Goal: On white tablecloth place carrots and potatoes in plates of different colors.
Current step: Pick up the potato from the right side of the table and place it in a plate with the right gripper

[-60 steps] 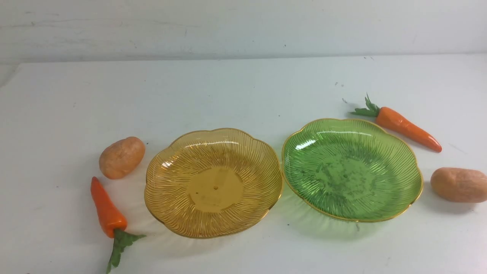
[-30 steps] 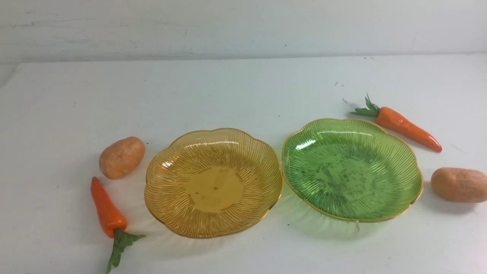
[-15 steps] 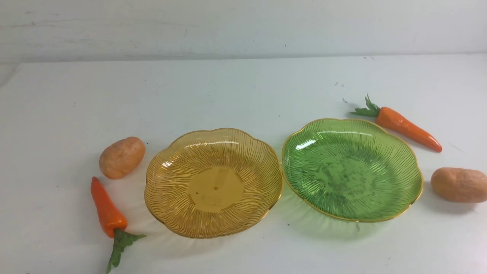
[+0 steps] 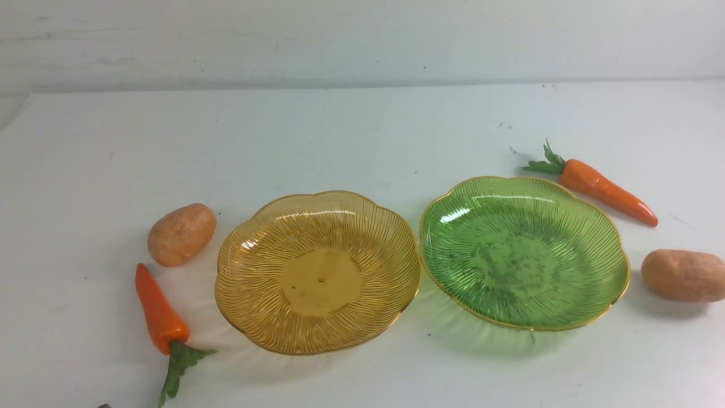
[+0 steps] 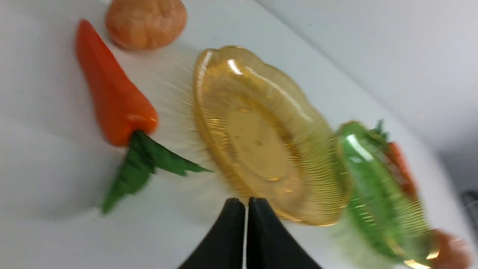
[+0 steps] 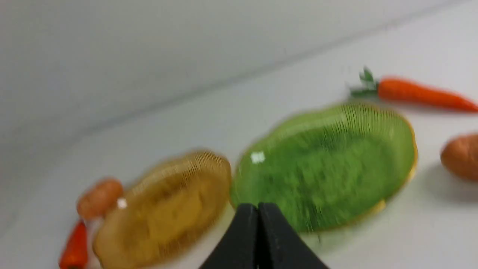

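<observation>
My left claw (image 5: 245, 201), right claw (image 6: 257, 207) pinched closed, empty. Mid-frame, amber plate (image 4: 317, 272), green plate (image 4: 524, 252) bare. Stubby carrot (image 4: 160, 311), left potato (image 4: 181, 234) lower left; long carrot (image 4: 603, 190), right potato (image 4: 682, 275) at right: seemingly one pair per arm.

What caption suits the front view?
Empty amber plate beside left carrot, left potato; empty green plate beside right carrot, right potato.
</observation>
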